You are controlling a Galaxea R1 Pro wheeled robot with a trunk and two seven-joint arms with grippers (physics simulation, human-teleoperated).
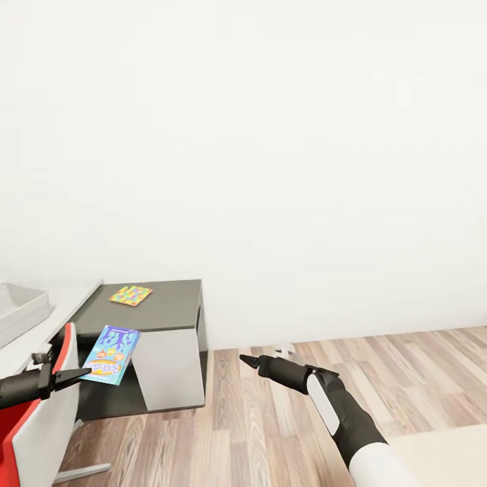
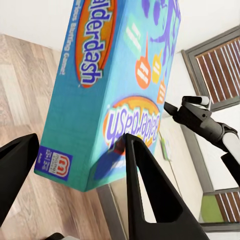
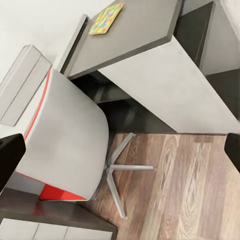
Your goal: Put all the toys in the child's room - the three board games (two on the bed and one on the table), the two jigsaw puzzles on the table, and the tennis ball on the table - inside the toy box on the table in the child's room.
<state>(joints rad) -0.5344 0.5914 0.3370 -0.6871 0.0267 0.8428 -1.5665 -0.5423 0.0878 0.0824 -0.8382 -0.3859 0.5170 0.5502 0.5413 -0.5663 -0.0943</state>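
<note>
- The left gripper point(image 1: 76, 374) is clamped on a blue Balderdash board game point(image 1: 111, 354), holding the box by its lower edge in the air at about 8 o'clock in the head view, in front of the dark grey side table point(image 1: 169, 308).
- In the left wrist view, the two black fingers point(image 2: 150, 195) straddle the bottom corner of the Balderdash board game point(image 2: 115, 85), whose turquoise cover carries orange-and-purple lettering.
- A jigsaw puzzle point(image 1: 131, 295) in yellow, green, blue and orange lies flat on the dark grey side table, near its far left corner, at about 9 o'clock in the head view.
- The toy box point(image 1: 20, 308), pale grey with sloping sides, sits on the pale desk top point(image 1: 47, 325) at the frame's left edge, well apart from the held box.
- A red-and-white swivel chair point(image 1: 40, 419) stands below the left gripper at 8 o'clock; the right wrist view shows its white shell point(image 3: 70, 145) and metal star base point(image 3: 122, 172) on the wood-plank floor point(image 3: 195, 190).
- The right gripper point(image 1: 249, 360) hangs over the floor near 6 o'clock, carrying nothing; its fingers are seen edge-on in the head view, but the right wrist view shows them wide open.
- In the right wrist view the jigsaw puzzle point(image 3: 106, 18) lies on the dark table top.
</note>
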